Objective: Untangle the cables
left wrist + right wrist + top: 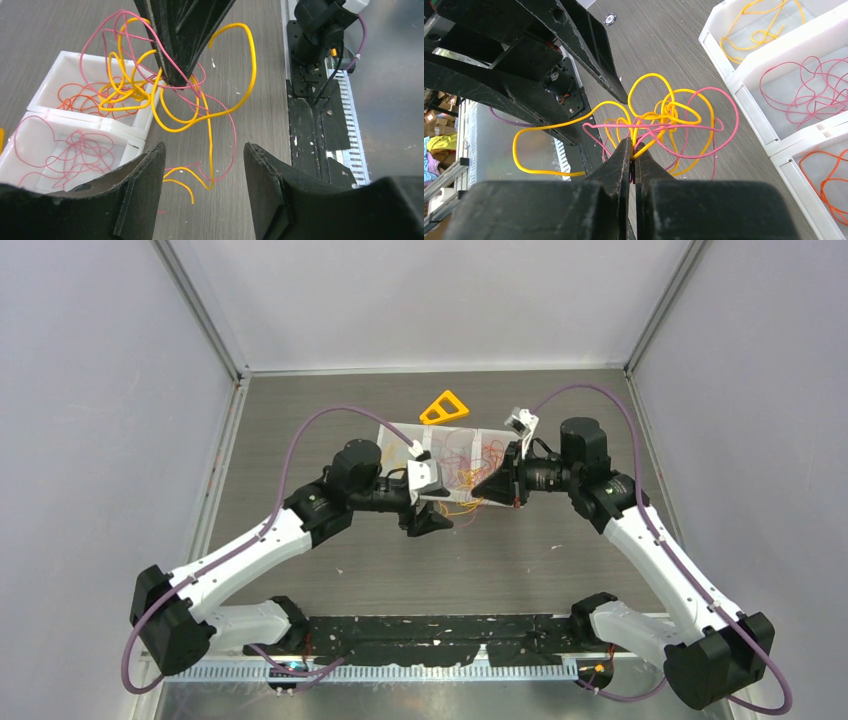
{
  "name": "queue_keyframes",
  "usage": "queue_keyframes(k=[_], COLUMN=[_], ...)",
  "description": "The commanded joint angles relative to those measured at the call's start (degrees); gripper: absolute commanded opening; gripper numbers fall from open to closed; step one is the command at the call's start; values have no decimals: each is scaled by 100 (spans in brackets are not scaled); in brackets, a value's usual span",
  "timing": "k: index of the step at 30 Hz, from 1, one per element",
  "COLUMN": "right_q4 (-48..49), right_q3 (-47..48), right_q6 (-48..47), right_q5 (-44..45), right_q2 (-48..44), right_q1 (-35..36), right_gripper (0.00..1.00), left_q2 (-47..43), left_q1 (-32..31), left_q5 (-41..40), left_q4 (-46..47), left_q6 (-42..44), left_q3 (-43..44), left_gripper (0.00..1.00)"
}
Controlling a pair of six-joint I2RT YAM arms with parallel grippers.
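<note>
A tangle of yellow (519, 150) and pink cables (730, 125) hangs above the table. My right gripper (633, 146) is shut on the knot of this tangle, with loops fanning out past its tips. In the left wrist view the right gripper (175, 70) comes down from the top with the tangle (200, 115) hanging beneath it. My left gripper (202, 160) is open and empty, just short of the tangle's lowest strands. In the top view the left gripper (432, 520) and the right gripper (482, 488) face each other over the tangle (462, 502).
A white compartment tray (774, 45) stands behind the tangle, with sorted yellow, pink and orange cables in separate bins; it also shows in the left wrist view (85, 120) and the top view (400, 440). An orange triangle (444, 408) lies beyond the tray.
</note>
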Motion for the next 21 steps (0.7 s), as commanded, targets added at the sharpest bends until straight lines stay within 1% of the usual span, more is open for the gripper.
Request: queue_keyframes(k=[1,4,7,12,14,15,16,17,18,19,20,21], right_q4=[74,-40,-52,-59,-90,-116,-132,-188,-234,-374,-468,-630], right_q3=[94,85,25,9,29,35,39,40,40,40,47,44], right_q6=[-256,-287,-298,-341,-362,-384,-405,-423,-487,-535,-608,-722], right_q5=[132,177,200,198,170,123,96,43,29,44,65,165], right_q2=[-109,-95,-91,-41,-14,-5,-5,-1,14,22,59,84], right_q1=[109,147,204,293,313,315,321,324,326,320,323,304], right_gripper=[6,6,5,5,5,5,6,7,9,10,13,13], left_q2=[-265,-503,-654,-585,-493,-442,-381,-330,-293,-292,-337,-433], left_q1=[-59,-169,-447,-846,-910,-929,-935,-934,-933,-931,-908,-884], left_q5=[-377,-671,-955,-1218,-1297,-1417,-1516,-1612,-1779,-1961,-1993,-1860], left_q4=[537,712,735,774,775,775,738,632,493,359,254,157], left_q6=[12,324,652,995,1025,1054,1063,1070,1028,884,705,549], left_q3=[-104,-189,-150,-140,-101,-71,-25,44,154,313,463,630], left_gripper=[58,59,60,62,60,57,53,44,30,6,0,0])
